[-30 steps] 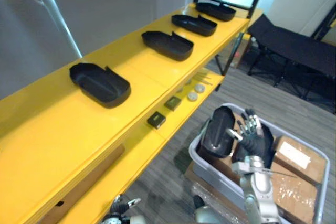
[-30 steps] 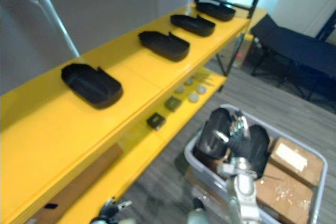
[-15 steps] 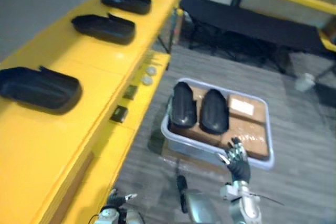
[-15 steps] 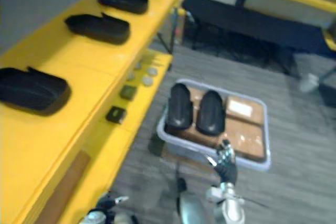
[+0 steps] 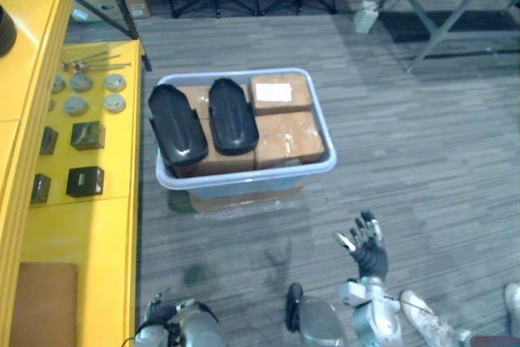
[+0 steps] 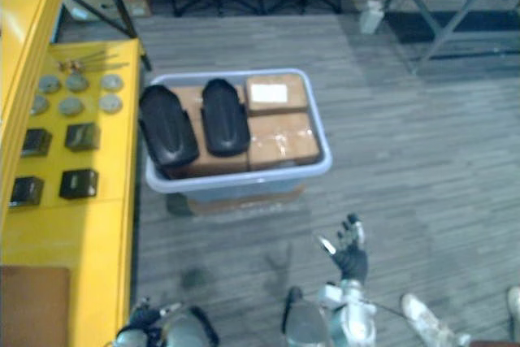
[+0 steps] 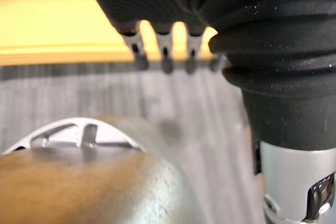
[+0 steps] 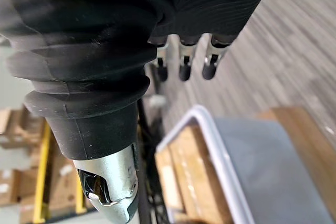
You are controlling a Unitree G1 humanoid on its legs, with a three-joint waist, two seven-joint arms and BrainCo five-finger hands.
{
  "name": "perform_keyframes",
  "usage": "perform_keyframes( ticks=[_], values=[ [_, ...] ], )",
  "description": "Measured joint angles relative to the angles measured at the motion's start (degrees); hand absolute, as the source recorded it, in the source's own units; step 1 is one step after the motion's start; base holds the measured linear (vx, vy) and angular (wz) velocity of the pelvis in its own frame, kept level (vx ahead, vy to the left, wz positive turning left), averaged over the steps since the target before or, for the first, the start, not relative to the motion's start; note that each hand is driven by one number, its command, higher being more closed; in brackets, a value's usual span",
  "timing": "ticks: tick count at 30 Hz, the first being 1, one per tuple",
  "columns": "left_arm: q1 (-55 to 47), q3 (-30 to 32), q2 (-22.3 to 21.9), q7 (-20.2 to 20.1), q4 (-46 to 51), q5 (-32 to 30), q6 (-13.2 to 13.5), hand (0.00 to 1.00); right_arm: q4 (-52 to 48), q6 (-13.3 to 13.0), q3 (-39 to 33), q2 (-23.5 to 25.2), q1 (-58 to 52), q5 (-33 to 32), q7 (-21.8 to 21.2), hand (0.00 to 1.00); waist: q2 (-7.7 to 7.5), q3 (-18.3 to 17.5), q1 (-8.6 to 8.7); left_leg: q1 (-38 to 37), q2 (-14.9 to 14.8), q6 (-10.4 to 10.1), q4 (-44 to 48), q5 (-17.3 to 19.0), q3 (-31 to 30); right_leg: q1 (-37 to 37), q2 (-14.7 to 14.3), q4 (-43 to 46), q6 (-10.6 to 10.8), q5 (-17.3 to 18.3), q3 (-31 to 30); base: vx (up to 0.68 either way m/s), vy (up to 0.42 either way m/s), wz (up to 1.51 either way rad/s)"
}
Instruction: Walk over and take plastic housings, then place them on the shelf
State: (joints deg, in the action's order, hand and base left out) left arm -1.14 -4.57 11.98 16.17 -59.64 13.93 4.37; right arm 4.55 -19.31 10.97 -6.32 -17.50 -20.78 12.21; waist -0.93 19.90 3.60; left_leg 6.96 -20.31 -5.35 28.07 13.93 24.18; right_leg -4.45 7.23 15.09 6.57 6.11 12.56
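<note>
Your right hand (image 5: 367, 245) has come away from the bin (image 5: 252, 184) and hovers short of it, fingers spread and empty. Both plastic housings (image 5: 176, 125) lie at the bin's left end, on cardboard boxes (image 5: 280, 123). Your left hand (image 5: 159, 312) hangs low, seemingly relaxed.

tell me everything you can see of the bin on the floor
Pale grey plastic bin, rectangular, rounded corners, rolled rim, upright on what looks like a brown base on the floor, beside the yellow shelf. Two black housings lie side by side in its left part on brown cardboard boxes. The open right hand is apart from it.
</note>
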Motion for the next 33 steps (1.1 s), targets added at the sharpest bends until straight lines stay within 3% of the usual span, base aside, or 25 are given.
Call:
perform_keyframes(
  ticks=[3, 7, 10, 14, 16, 19, 22, 24, 28, 32, 33],
  values=[
    [-1.99, 0.05, -0.98, -0.01, 0.64, 1.81, 2.28, 0.00, 1.65, 1.86, 0.61, -1.00, 2.20, 1.46, -1.63, 0.00, -0.30, -0.06, -0.65, -2.07, 3.69, -2.83, -5.78, -2.09, -3.02, -2.15, 0.81, -0.02, 0.36, -0.59, -2.65, -0.10, -0.041, -0.34],
    [-3.61, -0.01, -1.24, 0.96, 1.52, 1.90, 3.05, 0.00, 3.61, 2.03, 0.28, -2.79, 5.54, 3.91, -2.06, 0.00, -0.34, -0.08, -1.44, -1.75, 6.03, -2.37, -7.85, -3.12, -3.10, -3.24, 1.90, -3.20, 1.11, -3.18, -4.14, -0.09, 0.059, -0.21],
    [-5.25, -0.05, -1.50, 0.88, 1.88, 1.28, 3.01, 0.00, 3.97, 2.87, -2.35, -3.21, 9.55, 5.00, -2.09, 0.00, -0.23, -0.06, -2.50, -1.86, 7.58, -2.04, -9.04, -3.34, -6.70, -2.00, 2.03, -7.06, 1.54, -6.61, -4.74, -0.01, 0.061, -0.17],
    [-5.38, -0.10, -1.73, 0.48, 2.32, 1.39, 2.95, 0.00, 9.95, 7.20, -8.07, -6.47, 21.66, 5.60, -0.90, 0.00, 0.09, 0.09, -3.03, -1.53, 9.63, -1.06, -10.25, -4.68, -9.11, 1.09, 3.28, -12.28, 2.08, -9.95, -2.63, -0.05, 0.070, 0.28],
    [-5.57, 0.01, -1.96, 0.37, 3.61, 1.94, 2.92, 0.00, 17.85, 10.16, -11.92, -9.21, 32.68, 2.99, 0.02, 0.00, 0.63, 0.43, -4.73, 0.02, 10.69, -1.02, -10.61, -5.57, -11.78, 1.68, 3.71, -14.52, 2.01, -11.65, -0.72, -0.11, 0.034, 0.37],
    [-5.68, 2.02, -3.69, -0.36, 5.07, 1.97, 2.84, 0.00, 29.60, 10.63, -14.34, -14.05, 45.87, -0.15, 3.31, 0.00, 1.65, 2.28, -7.64, 1.38, 11.79, -0.76, -10.77, -6.55, -14.97, 2.98, 4.26, -15.97, 2.03, -12.75, 2.23, -0.11, 0.017, 0.46],
    [-5.88, 2.29, -4.09, -1.20, 6.43, 1.94, 2.92, 0.00, 35.21, 9.78, -14.68, -17.79, 54.52, -2.04, 5.82, 0.00, 2.40, 3.62, -9.22, 3.02, 13.07, -0.57, -11.06, -7.27, -18.07, 3.17, 4.88, -16.14, 2.05, -12.73, 4.75, -0.12, 0.019, 0.52],
    [-6.90, 2.31, -4.25, -1.79, 6.84, 1.94, 2.86, 0.00, 39.07, 7.84, -14.75, -21.06, 63.35, -2.24, 8.53, 0.00, 2.84, 5.26, -10.34, 5.07, 14.40, -0.36, -11.77, -8.59, -20.22, 2.01, 5.82, -15.62, 2.19, -12.85, 6.76, -0.06, 0.033, 0.46],
    [-8.51, 2.31, -5.17, -3.27, 6.74, 2.01, 2.73, 0.00, 45.63, 7.03, -14.14, -25.54, 70.79, -4.00, 10.11, 0.00, 3.75, 6.73, -12.41, 7.33, 15.56, 0.12, -10.98, -8.98, -22.01, 1.24, 6.74, -14.91, 2.49, -13.10, 8.51, 0.01, 0.050, 0.31],
    [-8.71, 1.64, -6.38, -4.24, 6.71, 3.76, 3.25, 0.00, 51.36, 10.01, -10.85, -30.51, 77.19, -5.18, 8.55, 0.00, 5.77, 7.83, -13.76, 10.94, 16.76, 0.19, -9.29, -8.95, -24.47, -1.29, 7.75, -13.17, 2.49, -13.09, 10.21, 0.00, 0.055, 0.16],
    [-8.66, 1.31, -6.54, -5.05, 6.66, 4.09, 3.49, 0.00, 53.63, 12.19, -10.25, -32.12, 79.06, -7.01, 7.47, 0.00, 6.71, 8.50, -13.99, 12.25, 16.97, 0.31, -8.30, -8.87, -25.28, -2.17, 7.98, -12.14, 2.46, -13.06, 10.99, -0.03, 0.056, 0.13]
  ],
)
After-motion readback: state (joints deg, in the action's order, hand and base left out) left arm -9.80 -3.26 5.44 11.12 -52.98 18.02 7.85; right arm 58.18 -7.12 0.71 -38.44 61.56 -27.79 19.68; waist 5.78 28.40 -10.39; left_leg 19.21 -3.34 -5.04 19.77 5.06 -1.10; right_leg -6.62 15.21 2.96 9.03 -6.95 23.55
